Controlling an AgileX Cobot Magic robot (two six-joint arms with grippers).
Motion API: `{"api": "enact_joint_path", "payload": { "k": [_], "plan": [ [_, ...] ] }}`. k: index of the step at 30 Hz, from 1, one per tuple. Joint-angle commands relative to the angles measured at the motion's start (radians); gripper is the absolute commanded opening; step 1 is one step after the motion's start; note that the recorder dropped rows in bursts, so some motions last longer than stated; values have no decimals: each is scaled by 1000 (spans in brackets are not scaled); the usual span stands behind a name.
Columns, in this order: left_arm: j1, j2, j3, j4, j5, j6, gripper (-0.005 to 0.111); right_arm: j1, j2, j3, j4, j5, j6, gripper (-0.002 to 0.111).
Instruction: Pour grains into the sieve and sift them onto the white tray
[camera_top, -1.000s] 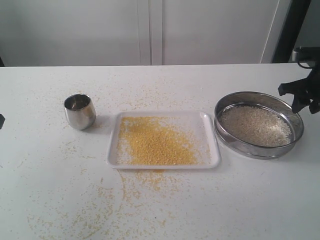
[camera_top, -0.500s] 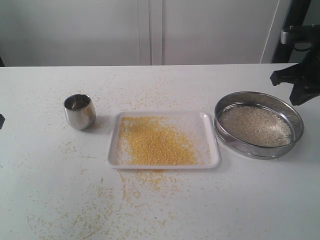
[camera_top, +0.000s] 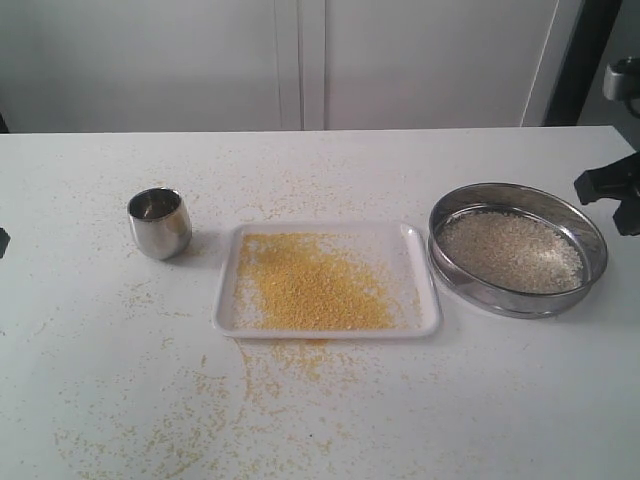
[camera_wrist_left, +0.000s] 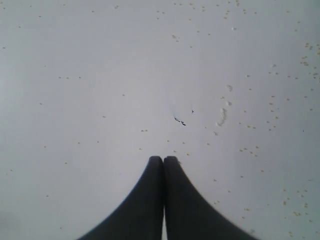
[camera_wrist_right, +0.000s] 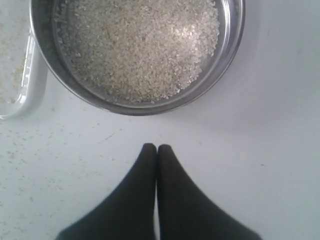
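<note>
Right gripper has its two black, smooth, tapering fingers pressed together with nothing between them. It hangs over the pale table near the sieve, not touching it. Left gripper is closed the same way, empty, above table with only loose specks. On my screen the sieve is a wide shallow ring of shiny steel, and coarse whitish grains lie in it as a flat matte layer. Just beside it lies the white tray, a smooth rectangle with rounded corners and a low rim, carrying fine yellow grains; I cannot tell if the two touch. On the tray's other side a small rounded steel cup stands upright.
</note>
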Motion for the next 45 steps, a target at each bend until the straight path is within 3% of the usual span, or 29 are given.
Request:
{"api": "enact_joint_path", "payload": {
  "k": [1,11,25,40,45],
  "plan": [
    [2,-11,3,5,9,-5,0,1,-129,91,12,-53,-25,0],
    [2,-11,3,5,9,-5,0,3,-357,265,141,-168,-67,0],
    [2,-11,3,5,9,-5,0,122,-697,451,145,-262,-76,0],
    [2,-11,3,5,9,-5,0,122,-801,464,156,-245,-75,0],
    [2,-11,3,5,9,-5,0,123,-834,482,152,-381,-80,0]
  ]
}}
